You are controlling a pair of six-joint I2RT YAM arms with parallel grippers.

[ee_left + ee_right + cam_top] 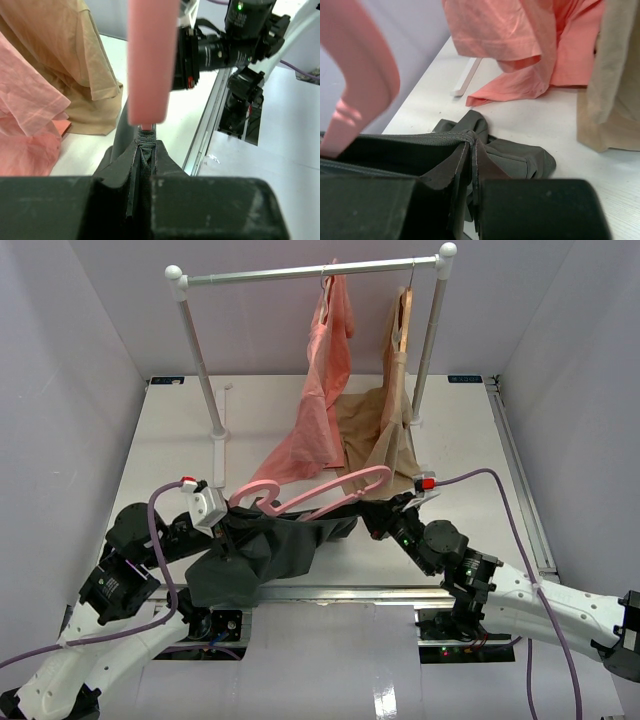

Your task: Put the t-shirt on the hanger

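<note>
The dark charcoal t-shirt (262,555) hangs bunched between my two arms near the table's front edge. The pink hanger (318,495) lies tilted across its top, hook toward the left arm. My left gripper (234,516) is shut on a fold of the t-shirt (145,150), with the hanger's arm (150,60) right above its tips. My right gripper (375,508) is shut on the stitched hem of the t-shirt (420,137). In the right wrist view more of the shirt rests on the table, and the hanger (365,75) curves past at the left.
A metal rack (260,277) stands at the back. A salmon-pink garment (322,410) and a tan garment (385,435) on a wooden hanger (403,315) hang from it, their lower ends draped on the table just behind the pink hanger. Grey walls close in both sides.
</note>
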